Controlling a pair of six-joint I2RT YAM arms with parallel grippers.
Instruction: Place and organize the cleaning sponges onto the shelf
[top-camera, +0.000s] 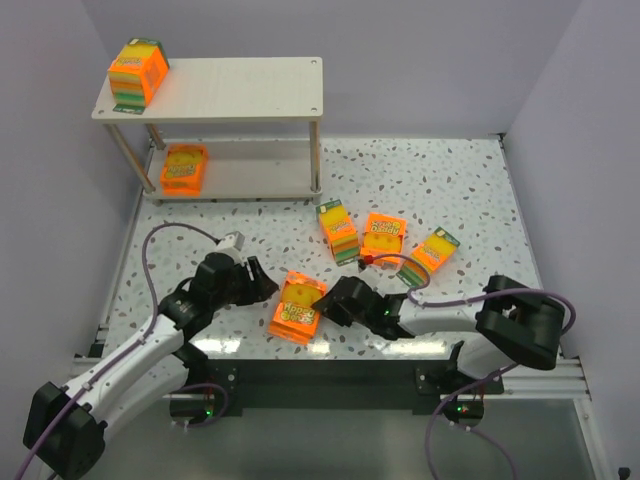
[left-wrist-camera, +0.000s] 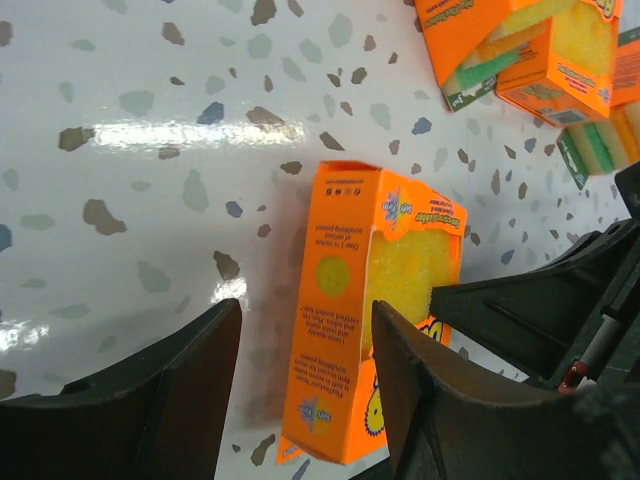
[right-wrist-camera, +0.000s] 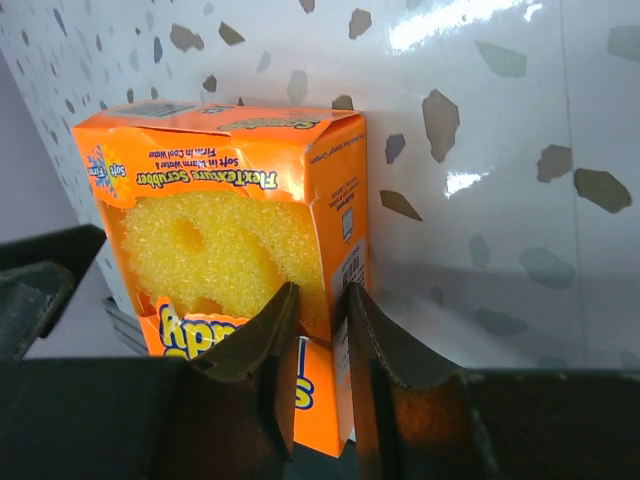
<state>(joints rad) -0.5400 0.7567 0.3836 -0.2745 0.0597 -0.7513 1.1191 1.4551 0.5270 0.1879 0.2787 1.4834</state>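
An orange sponge pack (top-camera: 297, 308) with a yellow sponge in its window lies on the table between my two grippers. My right gripper (top-camera: 323, 299) is shut on its right edge; in the right wrist view (right-wrist-camera: 318, 318) the fingers pinch the pack's (right-wrist-camera: 230, 220) side wall. My left gripper (top-camera: 266, 286) is open at the pack's left side; in the left wrist view (left-wrist-camera: 306, 310) the pack (left-wrist-camera: 345, 300) lies between the fingers. The shelf (top-camera: 240, 85) stands at the back left, with a thick pack (top-camera: 138, 70) on its top board and a flat pack (top-camera: 185, 168) on its lower board.
Three more orange packs lie right of the shelf: one (top-camera: 338, 232), one (top-camera: 385, 236) and one (top-camera: 435, 250). They also show at the top right of the left wrist view (left-wrist-camera: 530, 50). Grey walls close in the table on the left, back and right.
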